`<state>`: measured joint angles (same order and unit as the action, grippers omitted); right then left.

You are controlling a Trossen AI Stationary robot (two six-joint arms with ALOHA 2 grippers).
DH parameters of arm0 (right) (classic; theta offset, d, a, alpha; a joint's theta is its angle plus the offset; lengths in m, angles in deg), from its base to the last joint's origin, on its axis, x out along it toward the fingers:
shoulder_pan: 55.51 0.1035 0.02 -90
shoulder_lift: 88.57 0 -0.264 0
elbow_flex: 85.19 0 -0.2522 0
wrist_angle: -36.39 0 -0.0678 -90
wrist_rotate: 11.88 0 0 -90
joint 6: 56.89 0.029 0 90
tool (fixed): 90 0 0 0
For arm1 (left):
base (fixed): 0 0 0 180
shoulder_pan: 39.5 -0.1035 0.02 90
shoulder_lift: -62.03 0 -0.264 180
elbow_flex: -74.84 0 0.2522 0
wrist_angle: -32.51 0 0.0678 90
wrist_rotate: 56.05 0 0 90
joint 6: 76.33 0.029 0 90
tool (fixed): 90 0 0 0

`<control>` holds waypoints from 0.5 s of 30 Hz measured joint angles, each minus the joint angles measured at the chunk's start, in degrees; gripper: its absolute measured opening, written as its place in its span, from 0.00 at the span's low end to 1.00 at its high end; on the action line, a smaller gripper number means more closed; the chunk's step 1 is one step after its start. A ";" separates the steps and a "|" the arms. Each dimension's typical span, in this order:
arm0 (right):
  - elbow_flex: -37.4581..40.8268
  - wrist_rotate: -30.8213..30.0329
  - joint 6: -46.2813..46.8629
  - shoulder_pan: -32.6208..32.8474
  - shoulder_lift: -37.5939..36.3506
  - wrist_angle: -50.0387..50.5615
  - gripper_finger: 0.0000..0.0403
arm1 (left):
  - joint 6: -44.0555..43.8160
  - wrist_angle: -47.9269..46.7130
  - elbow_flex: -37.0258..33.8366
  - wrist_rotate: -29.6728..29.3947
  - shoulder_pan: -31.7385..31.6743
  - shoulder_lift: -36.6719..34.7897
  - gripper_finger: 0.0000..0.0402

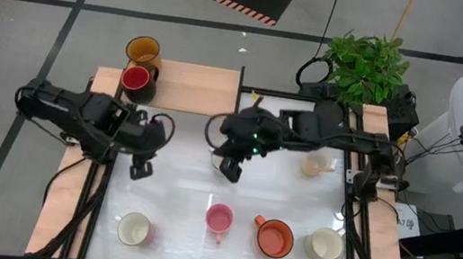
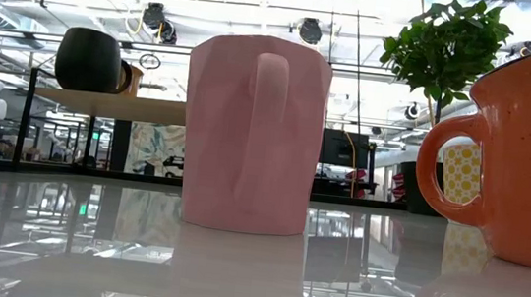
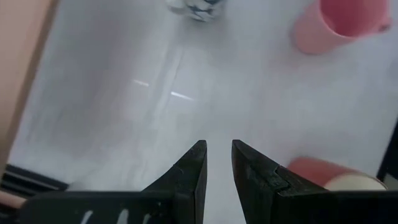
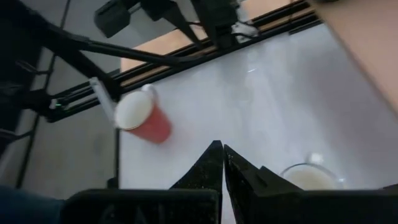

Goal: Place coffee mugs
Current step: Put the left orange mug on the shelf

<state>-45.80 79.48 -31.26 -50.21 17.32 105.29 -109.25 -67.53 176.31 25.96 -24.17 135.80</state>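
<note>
Seen from above, four coffee mugs stand in a row along the near edge of the white table (image 1: 178, 186): a cream mug (image 1: 134, 228) toward the left, a pink mug (image 1: 219, 219) near the middle, an orange mug (image 1: 273, 237) just right of it, and another cream mug (image 1: 324, 244) at the right end. A further pale mug (image 1: 317, 164) sits farther back on the right, partly under the right arm. On the wooden shelf at the back left stand a black mug with a red inside (image 1: 136, 80) and an amber-yellow mug (image 1: 144, 50), touching or nearly so.

The left end effector (image 1: 140, 169) hangs over the left part of the table, its fingers (image 3: 189, 168) a narrow gap apart and holding nothing. The right end effector (image 1: 230, 168) hovers over the middle of the table behind the pink mug, its fingers (image 4: 208, 163) pressed together and empty (only a sliver shows between the tips)
</note>
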 joint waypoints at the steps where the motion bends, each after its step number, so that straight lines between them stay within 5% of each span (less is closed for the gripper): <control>1: 0.00 -0.24 0.82 0.76 -0.08 -0.04 0.00 | -0.46 0.02 0.00 -0.02 1.11 0.00 0.20; 15: -0.02 -4.00 7.69 11.75 -0.52 0.02 0.00 | -12.49 5.07 0.00 -7.06 11.36 0.47 0.20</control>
<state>-45.82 75.48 -23.57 -38.46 16.80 105.31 -121.74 -62.46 176.31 18.90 -12.81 136.27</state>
